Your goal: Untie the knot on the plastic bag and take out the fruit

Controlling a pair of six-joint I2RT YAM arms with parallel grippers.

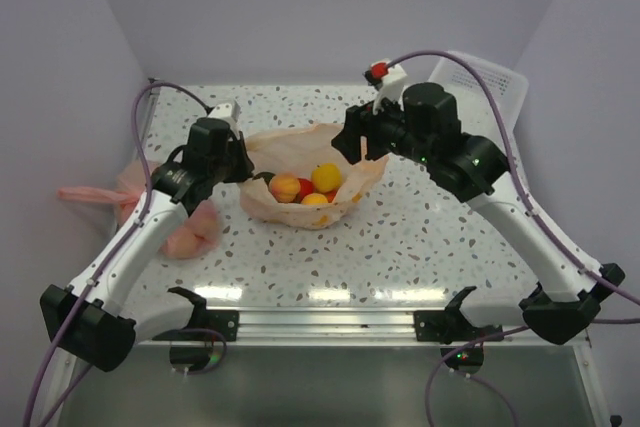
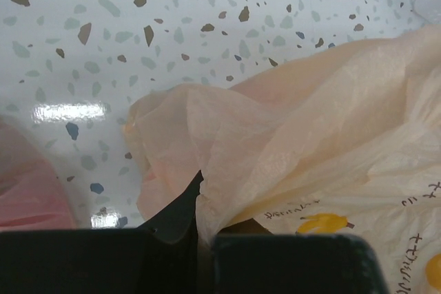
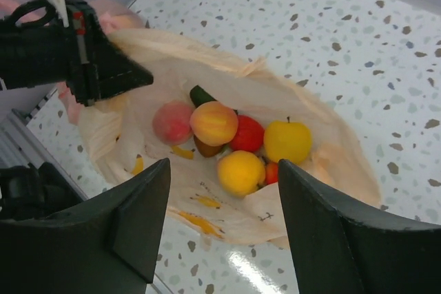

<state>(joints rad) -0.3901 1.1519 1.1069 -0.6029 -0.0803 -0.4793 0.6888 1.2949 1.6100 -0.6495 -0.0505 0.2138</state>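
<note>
The pale peach-orange plastic bag (image 1: 300, 209) lies with its mouth spread wide; no knot shows. Inside sits the fruit (image 1: 312, 187): a yellow apple (image 3: 287, 141), a yellow round one (image 3: 240, 172), a red one (image 3: 247, 133), two peaches (image 3: 213, 122) and a green piece (image 3: 201, 94). My left gripper (image 1: 243, 163) is shut on the bag's left rim, with the film pinched between its jaws (image 2: 202, 219). My right gripper (image 1: 355, 144) hovers over the bag's right rim, open (image 3: 224, 170) and holding nothing, with the fruit below it.
A pinker salmon bag (image 1: 190, 232) lies to the left of the left arm and shows at the edge of the left wrist view (image 2: 27, 194). A white basket (image 1: 490, 82) stands at the back right. Walls close in on both sides.
</note>
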